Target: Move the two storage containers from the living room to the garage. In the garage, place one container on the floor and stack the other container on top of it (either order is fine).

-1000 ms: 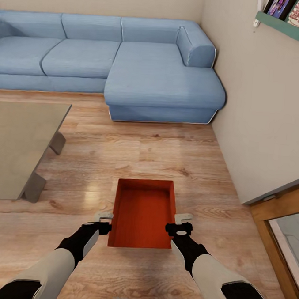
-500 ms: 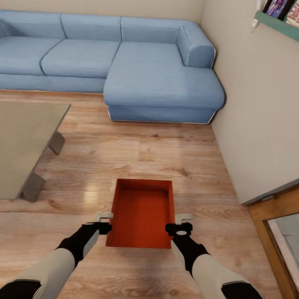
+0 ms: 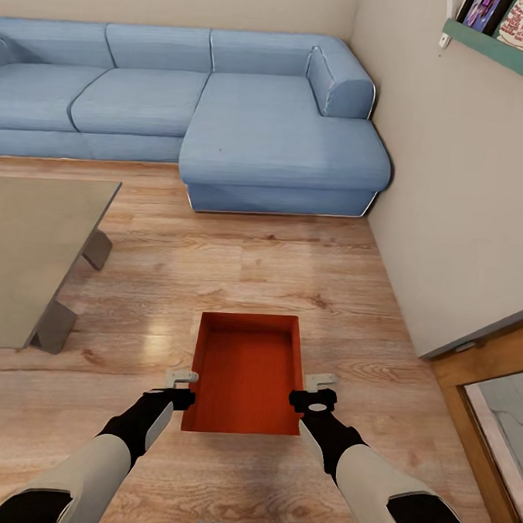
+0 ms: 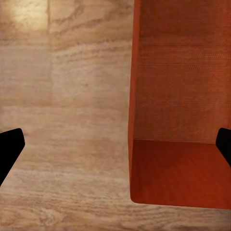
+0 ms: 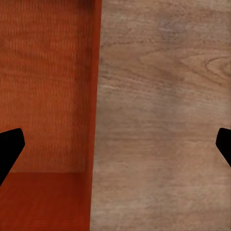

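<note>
One red-orange storage container (image 3: pixel 243 376) sits on the light wood-plank floor (image 3: pixel 238 268) of the living room, right in front of me. My left gripper (image 3: pixel 182 388) is at its near left corner and my right gripper (image 3: pixel 315 390) is at its near right corner. In the left wrist view the left gripper (image 4: pixel 115 144) stands open, its dark fingertips (image 4: pixel 9 147) wide apart, with the container's side wall (image 4: pixel 132 96) between them. The right gripper (image 5: pixel 115 144) is likewise open astride the other wall of the container (image 5: pixel 43 96).
A blue corner sofa (image 3: pixel 224 112) fills the far side. A low grey table (image 3: pixel 30 255) stands at the left. A pale wall (image 3: pixel 466 212) with a green shelf (image 3: pixel 499 44) runs along the right, ending at a wooden door frame (image 3: pixel 487 368).
The whole picture has drifted slightly to the left. The container sits a little further left between the grippers. Both arms keep the same pose.
</note>
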Available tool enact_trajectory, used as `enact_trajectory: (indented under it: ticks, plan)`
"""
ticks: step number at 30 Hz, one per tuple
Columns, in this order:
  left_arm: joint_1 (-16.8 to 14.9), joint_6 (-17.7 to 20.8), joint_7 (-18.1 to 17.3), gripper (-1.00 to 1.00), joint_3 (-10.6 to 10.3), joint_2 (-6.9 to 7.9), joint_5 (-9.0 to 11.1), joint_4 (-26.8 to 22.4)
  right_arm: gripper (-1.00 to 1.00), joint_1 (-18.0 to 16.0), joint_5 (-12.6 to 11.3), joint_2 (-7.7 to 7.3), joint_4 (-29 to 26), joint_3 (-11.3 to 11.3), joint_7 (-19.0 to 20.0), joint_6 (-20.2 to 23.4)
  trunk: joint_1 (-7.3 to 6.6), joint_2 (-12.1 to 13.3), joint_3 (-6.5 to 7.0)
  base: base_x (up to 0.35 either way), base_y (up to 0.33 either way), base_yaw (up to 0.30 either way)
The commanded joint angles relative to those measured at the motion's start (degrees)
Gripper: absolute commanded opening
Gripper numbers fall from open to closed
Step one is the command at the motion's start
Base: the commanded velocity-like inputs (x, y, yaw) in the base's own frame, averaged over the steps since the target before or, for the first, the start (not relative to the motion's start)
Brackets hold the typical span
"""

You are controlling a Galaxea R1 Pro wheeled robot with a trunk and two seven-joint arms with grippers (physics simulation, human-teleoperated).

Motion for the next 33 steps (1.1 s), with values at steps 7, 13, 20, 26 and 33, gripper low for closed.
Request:
enact_trajectory:
  ticks: [7, 13, 20, 26, 33]
  plan:
    - [0.0, 0.32, 0.13, 1.0, 0.16, -0.04, 0.03, -0.09, 1.0, -0.04, 0.5, 0.0, 0.0, 0.27, -0.16, 0.16, -0.01, -0.01, -0.03, 0.0, 0.0, 0.0]
    - [0.0, 0.32, 0.13, 1.0, 0.17, -0.04, 0.03, -0.06, 1.0, -0.04, 0.5, 0.0, 0.0, 0.33, -0.01, 0.09, -0.01, -0.01, -0.03, 0.0, 0.017, 0.0]
    - [0.0, 0.33, 0.13, 1.0, 0.09, -0.04, 0.03, -0.08, 1.0, -0.04, 0.5, 0.0, 0.0, 0.27, 0.01, 0.09, -0.01, -0.01, -0.03, 0.0, 0.164, 0.0]
    - [0.0, 0.32, 0.13, 1.0, 0.15, -0.08, -0.01, -0.12, 1.0, -0.02, 0.5, 0.0, 0.0, 0.26, 0.01, 0.02, -0.01, -0.01, -0.03, 0.0, 0.025, 0.0]
    - [0.0, 0.32, 0.13, 1.0, 0.16, -0.12, -0.04, -0.12, 1.0, -0.02, 0.5, 0.0, 0.0, 0.32, 0.09, 0.0, -0.01, -0.01, -0.03, 0.0, 0.002, 0.0]
